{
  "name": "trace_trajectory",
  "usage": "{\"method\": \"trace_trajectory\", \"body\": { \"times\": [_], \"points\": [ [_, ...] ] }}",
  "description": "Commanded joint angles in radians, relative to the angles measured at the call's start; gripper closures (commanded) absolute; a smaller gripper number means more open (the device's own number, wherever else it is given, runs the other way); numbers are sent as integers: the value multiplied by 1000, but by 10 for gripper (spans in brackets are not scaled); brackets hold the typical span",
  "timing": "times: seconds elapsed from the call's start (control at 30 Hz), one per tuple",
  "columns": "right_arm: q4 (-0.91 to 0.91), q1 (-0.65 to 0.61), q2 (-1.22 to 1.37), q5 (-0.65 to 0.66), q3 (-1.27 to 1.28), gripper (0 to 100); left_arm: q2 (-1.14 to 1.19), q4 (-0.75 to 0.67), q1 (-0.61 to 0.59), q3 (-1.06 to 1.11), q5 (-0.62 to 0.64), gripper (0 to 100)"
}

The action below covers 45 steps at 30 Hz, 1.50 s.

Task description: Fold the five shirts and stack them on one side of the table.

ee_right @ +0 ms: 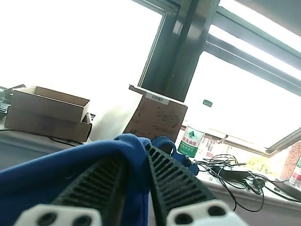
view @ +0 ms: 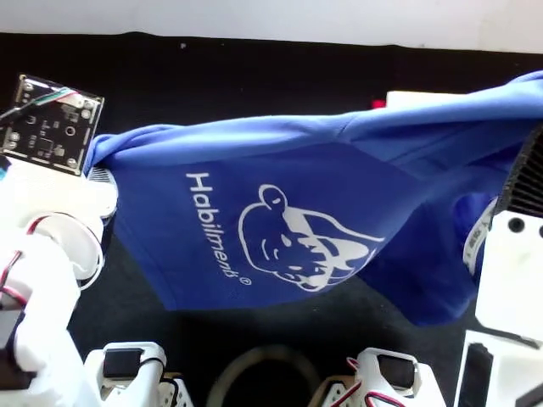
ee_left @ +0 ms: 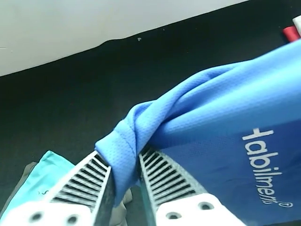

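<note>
Left gripper (ee_left: pixel 123 162) is clamped on a bunched corner of the blue shirt (view: pixel 297 220). Its ribbed fingers (ee_left: pixel 80 181) pinch a twisted roll of fabric at the left side of the high view. Right gripper (ee_right: pixel 136 155) is likewise closed on the far end of the garment, at the right edge of the high view, with cloth wedged between its dark ribbed fingers (ee_right: pixel 101 181).

Gripped at two ends like this, the shirt hangs spread between the arms above the black table (view: pixel 254 76). This is most likely meant to open it out flat before it is laid down for folding. The upper edge runs as a taut ridge from the left grip up towards the upper right, while the lower edge sags in a loose curve towards the lower middle.

The cloth is a thin, limp sports knit; the left wrist view shows a fine pinhole mesh that crumples readily where it is squeezed. A white printed figure (view: pixel 293 242) with lettering beside it sits smooth and flat on the chest, at the centre of the high view.

Under the left gripper lies a pale turquoise cloth (ee_left: pixel 42 174). It may be another of the shirts, though too little shows to be sure.
</note>
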Motion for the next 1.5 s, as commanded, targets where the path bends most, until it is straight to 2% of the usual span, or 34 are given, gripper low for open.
{"method": "trace_trajectory", "body": {
  "times": [0.0,0.13,0.43,0.6,0.77,1.0,1.27,1.37,1.47],
  "points": [
    [31,15,-10,-2,-24,993,4,15,4,15,8,991],
    [76,10,-70,-2,-16,993,-42,77,4,16,8,991],
    [122,10,-182,-2,-13,993,-317,92,2,22,8,991],
    [119,8,-177,-2,-4,993,-349,84,1,22,2,991],
    [99,7,-147,-2,154,993,-321,49,1,93,2,991],
    [-73,-74,-87,-2,581,993,-116,-107,2,271,2,991],
    [-484,-139,54,-8,1156,993,285,-336,4,291,2,991],
    [-624,-139,174,-8,1193,993,449,-451,-8,249,2,991],
    [-665,-139,302,-9,1095,993,627,-485,-30,91,2,991]
  ]
}}
